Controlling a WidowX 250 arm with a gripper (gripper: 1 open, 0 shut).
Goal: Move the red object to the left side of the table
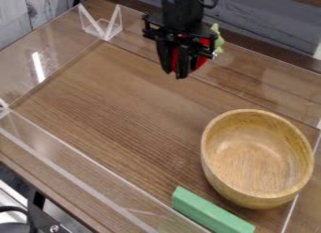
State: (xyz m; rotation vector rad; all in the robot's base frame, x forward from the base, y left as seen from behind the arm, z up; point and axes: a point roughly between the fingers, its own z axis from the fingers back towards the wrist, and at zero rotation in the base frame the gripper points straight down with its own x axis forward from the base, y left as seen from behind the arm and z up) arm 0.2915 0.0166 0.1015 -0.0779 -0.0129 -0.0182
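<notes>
The gripper (185,66) hangs over the far part of the table (113,105), pointing straight down, its dark fingers drawn close around something red. That red patch between the fingers is the red object (191,56); only slivers of its glossy surface show through the black fingers, so its shape cannot be made out. The jaws are closed on it, and it sits clear of the tabletop, held up inside the tool. A bit of green shows at the tool's right edge, just beside the fingers; whether it is the object's stem tip or part of the gripper cannot be told.

Below and to the right of the tool, well apart from it, stands a wooden bowl (257,158). Nearer the camera than the bowl lies a flat green block (211,211), its end cut off by the picture's lower edge.
</notes>
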